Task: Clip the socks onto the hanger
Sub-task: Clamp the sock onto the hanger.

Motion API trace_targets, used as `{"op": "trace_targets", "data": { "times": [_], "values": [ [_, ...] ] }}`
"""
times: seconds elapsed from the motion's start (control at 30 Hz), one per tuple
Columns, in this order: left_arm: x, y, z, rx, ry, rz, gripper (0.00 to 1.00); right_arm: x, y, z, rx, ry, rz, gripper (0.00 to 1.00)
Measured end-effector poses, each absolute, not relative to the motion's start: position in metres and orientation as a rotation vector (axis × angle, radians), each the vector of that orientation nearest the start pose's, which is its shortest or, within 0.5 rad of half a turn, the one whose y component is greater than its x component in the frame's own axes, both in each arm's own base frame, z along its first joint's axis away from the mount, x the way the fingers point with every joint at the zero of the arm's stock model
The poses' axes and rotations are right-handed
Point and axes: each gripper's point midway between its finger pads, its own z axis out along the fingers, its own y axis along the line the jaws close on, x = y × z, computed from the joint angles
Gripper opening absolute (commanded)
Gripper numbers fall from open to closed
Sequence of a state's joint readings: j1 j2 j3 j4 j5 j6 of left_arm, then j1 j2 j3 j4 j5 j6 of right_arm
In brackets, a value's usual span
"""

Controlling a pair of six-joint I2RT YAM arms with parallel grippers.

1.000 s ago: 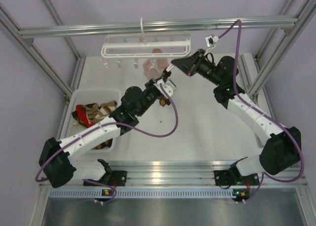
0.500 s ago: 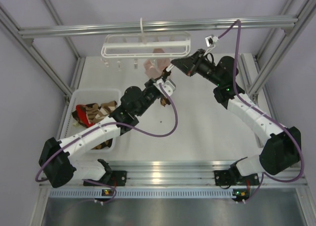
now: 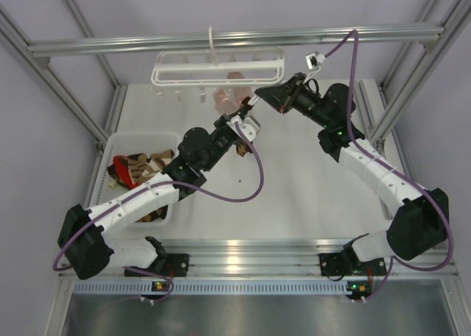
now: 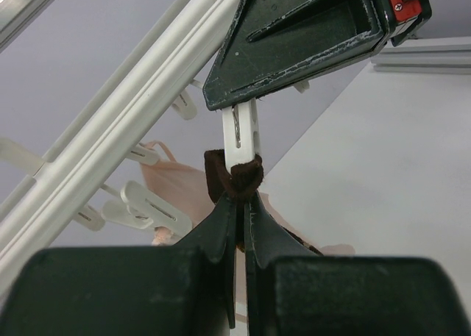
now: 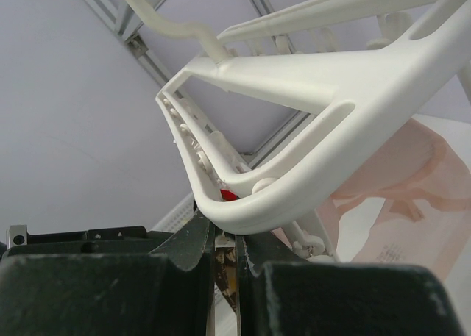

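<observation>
Left gripper (image 4: 240, 207): jaws pinched shut on the dark brown edge of one sock (image 4: 234, 176), offering it up into the mouth of a white clip (image 4: 241, 134). Right gripper (image 5: 224, 242): jaws narrow, squeezing that clip's upper end, likely to spread it for the cloth. The clip dangles from the hanger (image 3: 217, 66), hooked on the overhead bar (image 3: 331, 33). Count: one sock in hand; one pale pink cloth (image 3: 227, 98) already hanging; one bin (image 3: 140, 135) at left holding more socks (image 3: 147, 165), number unclear; clips partly hidden, uncounted
</observation>
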State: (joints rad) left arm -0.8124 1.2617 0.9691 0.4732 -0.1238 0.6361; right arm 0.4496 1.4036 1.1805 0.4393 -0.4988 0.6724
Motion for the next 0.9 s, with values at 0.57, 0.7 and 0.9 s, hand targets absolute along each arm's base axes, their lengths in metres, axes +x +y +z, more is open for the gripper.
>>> {"op": "trace_targets", "data": {
  "times": [0.57,0.7,0.9],
  "values": [
    [0.344,-0.295,0.369,0.840,1.099,-0.065,0.00,0.360,0.288,0.396,-0.302,1.461,1.215,0.00],
    [0.347,-0.297,0.368,0.843,1.108,-0.065,0.00,0.363,0.287,0.395,-0.314,1.454,1.185,0.00],
    [0.349,-0.298,0.370,0.837,1.129,-0.079,0.00,0.365,0.286,0.398,-0.333,1.447,1.143,0.00]
  ]
}}
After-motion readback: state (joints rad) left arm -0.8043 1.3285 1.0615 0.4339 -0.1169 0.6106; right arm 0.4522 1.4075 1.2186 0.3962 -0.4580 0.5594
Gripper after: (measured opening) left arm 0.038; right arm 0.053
